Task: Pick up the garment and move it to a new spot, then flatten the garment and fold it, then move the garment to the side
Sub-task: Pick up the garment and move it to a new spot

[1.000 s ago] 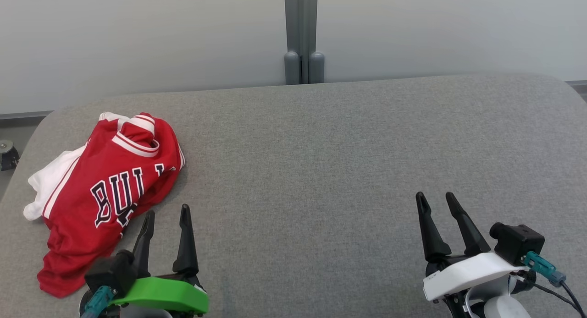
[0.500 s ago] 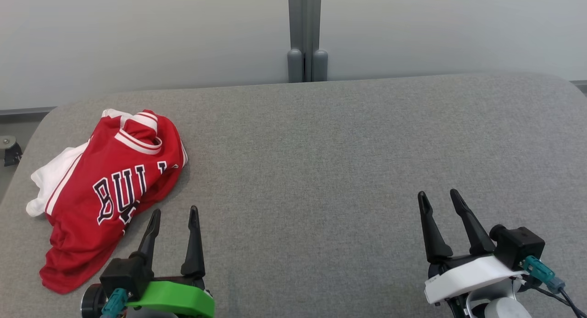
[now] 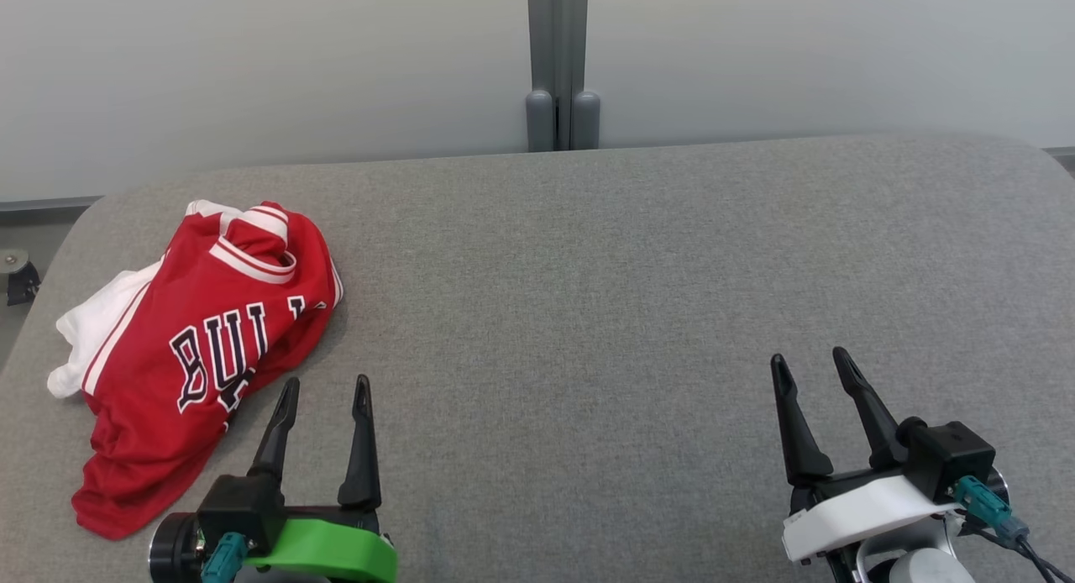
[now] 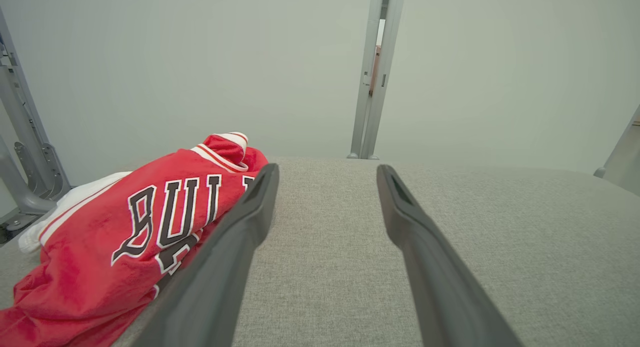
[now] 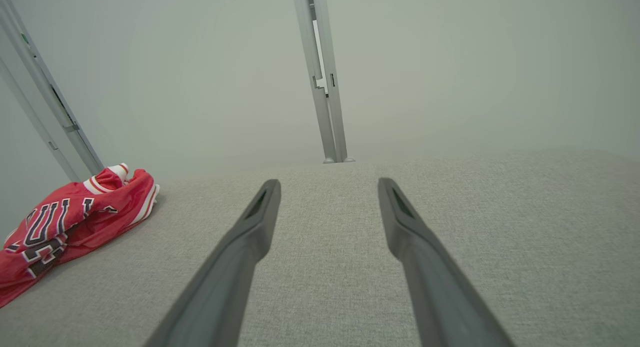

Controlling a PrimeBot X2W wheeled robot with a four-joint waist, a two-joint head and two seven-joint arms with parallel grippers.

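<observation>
Red Bulls jersey [image 3: 201, 348] lay crumpled by left edge of grey table [image 3: 588, 297], unmoved. Left gripper [image 3: 327, 382] had shifted slightly, fingers apart, just beside jersey, seemingly clear of it. Right gripper [image 3: 810, 358] spread, empty, toward near-right corner. Pickup not begun

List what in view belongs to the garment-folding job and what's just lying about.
Job:
- red jersey, crumpled at the table's left
- left gripper, open, just beside the jersey
- right gripper, open, far off to the right

Just there:
- grey table, work surface only
- grey post behind it
- dark fitting, maybe a caster, off the left edge
</observation>
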